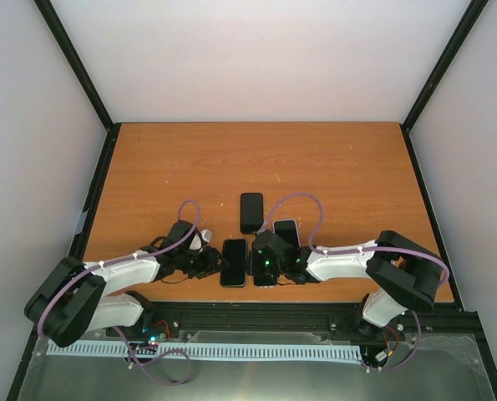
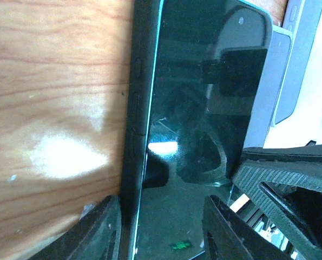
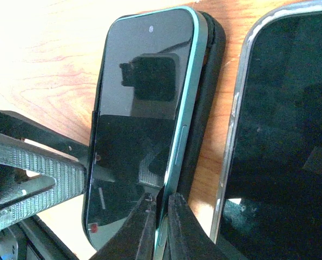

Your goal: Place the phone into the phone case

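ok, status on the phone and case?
Right gripper shut on phone edge. Left gripper open, astride case side. Phone part-seated, one long edge proud of case. Second phone lying close alongside.

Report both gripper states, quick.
Left gripper: open, one finger beside the case, the other over the phone screen.
Right gripper: shut on the phone's teal side edge.

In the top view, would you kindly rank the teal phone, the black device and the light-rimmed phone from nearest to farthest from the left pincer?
1. teal phone, right at the left pincer.
2. black device, farther back, mid-table.
3. light-rimmed phone, off to the right.
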{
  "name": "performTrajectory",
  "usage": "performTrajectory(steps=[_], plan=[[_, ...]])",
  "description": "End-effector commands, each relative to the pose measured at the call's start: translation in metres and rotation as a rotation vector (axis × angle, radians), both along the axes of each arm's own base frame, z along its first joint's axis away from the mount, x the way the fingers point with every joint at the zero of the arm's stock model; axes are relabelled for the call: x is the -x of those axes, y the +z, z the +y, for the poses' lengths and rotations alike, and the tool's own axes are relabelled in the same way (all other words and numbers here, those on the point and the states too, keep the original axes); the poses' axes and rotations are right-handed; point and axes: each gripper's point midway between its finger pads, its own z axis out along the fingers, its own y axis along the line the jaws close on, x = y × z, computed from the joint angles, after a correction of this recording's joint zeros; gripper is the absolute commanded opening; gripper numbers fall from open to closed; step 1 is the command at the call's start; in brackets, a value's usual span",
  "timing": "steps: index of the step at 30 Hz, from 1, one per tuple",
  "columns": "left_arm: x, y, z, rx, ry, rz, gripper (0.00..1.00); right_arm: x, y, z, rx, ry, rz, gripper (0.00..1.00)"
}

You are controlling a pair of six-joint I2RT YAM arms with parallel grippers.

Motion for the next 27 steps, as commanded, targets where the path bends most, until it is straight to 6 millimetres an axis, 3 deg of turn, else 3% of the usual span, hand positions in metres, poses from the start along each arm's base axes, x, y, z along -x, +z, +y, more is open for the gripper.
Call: performTrajectory(steps=[1, 6, 10, 17, 27], plan=[[-0.004, 0.020, -0.018, 0.098, -0.036, -0.025, 0.42, -0.006, 0.018, 0.024, -0.088, 0.009, -0.038, 0.08], [0.000, 0.026, -0.023, 0.130, -0.031, -0.011, 0.41, -0.003, 0.016, 0.029, -0.110, 0.030, -0.023, 0.07], [0.006, 0.031, -0.024, 0.175, -0.032, 0.002, 0.41, -0.006, 0.019, 0.019, -0.087, 0.012, -0.035, 0.10], [-0.009, 0.020, 0.001, 0.028, 0.041, -0.026, 0.40, -0.002, 0.008, -0.003, -0.019, -0.049, 0.002, 0.33], [-0.014, 0.003, 0.011, -0.062, 0.055, -0.029, 0.40, -0.008, -0.008, 0.009, 0.008, -0.054, 0.029, 0.47]])
